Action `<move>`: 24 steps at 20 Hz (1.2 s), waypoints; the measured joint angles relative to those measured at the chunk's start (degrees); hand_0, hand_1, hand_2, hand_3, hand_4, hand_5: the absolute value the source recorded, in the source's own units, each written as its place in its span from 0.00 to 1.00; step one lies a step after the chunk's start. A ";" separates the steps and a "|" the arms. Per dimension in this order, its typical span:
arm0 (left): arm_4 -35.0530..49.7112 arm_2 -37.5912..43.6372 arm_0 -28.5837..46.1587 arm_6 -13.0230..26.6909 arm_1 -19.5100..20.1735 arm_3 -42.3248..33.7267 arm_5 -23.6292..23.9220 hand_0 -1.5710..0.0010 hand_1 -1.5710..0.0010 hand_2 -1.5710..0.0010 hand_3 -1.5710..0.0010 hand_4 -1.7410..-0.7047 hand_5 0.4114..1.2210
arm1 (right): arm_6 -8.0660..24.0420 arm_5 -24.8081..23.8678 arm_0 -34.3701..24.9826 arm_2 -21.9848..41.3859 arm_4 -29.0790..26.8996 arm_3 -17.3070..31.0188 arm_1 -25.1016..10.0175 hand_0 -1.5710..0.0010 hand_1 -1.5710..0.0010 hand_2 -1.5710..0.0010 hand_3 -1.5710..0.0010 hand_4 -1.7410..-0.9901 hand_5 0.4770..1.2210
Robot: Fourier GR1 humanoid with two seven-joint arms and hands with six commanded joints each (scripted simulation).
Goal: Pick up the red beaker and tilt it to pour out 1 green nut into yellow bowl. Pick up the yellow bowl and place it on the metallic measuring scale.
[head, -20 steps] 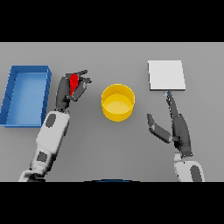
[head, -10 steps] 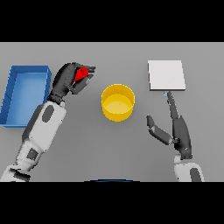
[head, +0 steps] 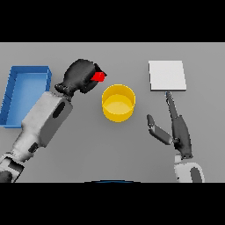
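Red beaker, likely light and rigid, is wrapped in left hand fingers, just left of yellow bowl. Bowl judged best gripped at rim. Right hand, right of bowl, fingers straight, thumb spread.

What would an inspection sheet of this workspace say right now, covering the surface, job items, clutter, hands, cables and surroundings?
Surface: grey table, flat, no spills seen.
Job's things: red beaker held off the table, just left of the yellow bowl; the bowl stands upright at the centre, no nut visible inside. The metallic measuring scale lies to the bowl's right, nothing on it.
Clutter: blue bin at the left edge; contents nothing seen.
Hands: left hand curled round the beaker; right hand flat near the scale, fingers straight, holding nothing.
Cables: nothing seen.
Surroundings: nothing seen.
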 measured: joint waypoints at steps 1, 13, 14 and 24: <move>-2.23 -1.71 -1.75 0.43 0.84 0.71 -1.85 0.00 0.00 0.00 0.00 0.00 0.97 | 0.26 -0.13 0.22 0.14 0.23 0.02 0.16 1.00 1.00 1.00 1.00 0.90 0.29; -21.63 -18.92 -17.73 -2.58 0.24 12.11 -15.95 0.00 0.00 0.00 0.00 0.03 1.00 | 0.94 0.98 -0.45 -0.42 -1.38 -0.01 -0.08 1.00 1.00 1.00 1.00 0.89 0.29; -23.17 -20.15 -18.64 -2.70 0.07 13.03 -16.19 0.00 0.00 0.00 0.00 0.03 1.00 | 0.98 1.23 -0.39 -0.13 -1.38 -0.08 0.05 1.00 1.00 1.00 1.00 0.90 0.29; -31.91 -27.06 -21.41 -2.50 -1.20 14.59 -15.30 0.00 0.00 0.00 0.00 0.00 1.00 | -0.76 1.22 0.54 0.24 -1.74 0.62 0.98 1.00 1.00 1.00 1.00 0.91 0.29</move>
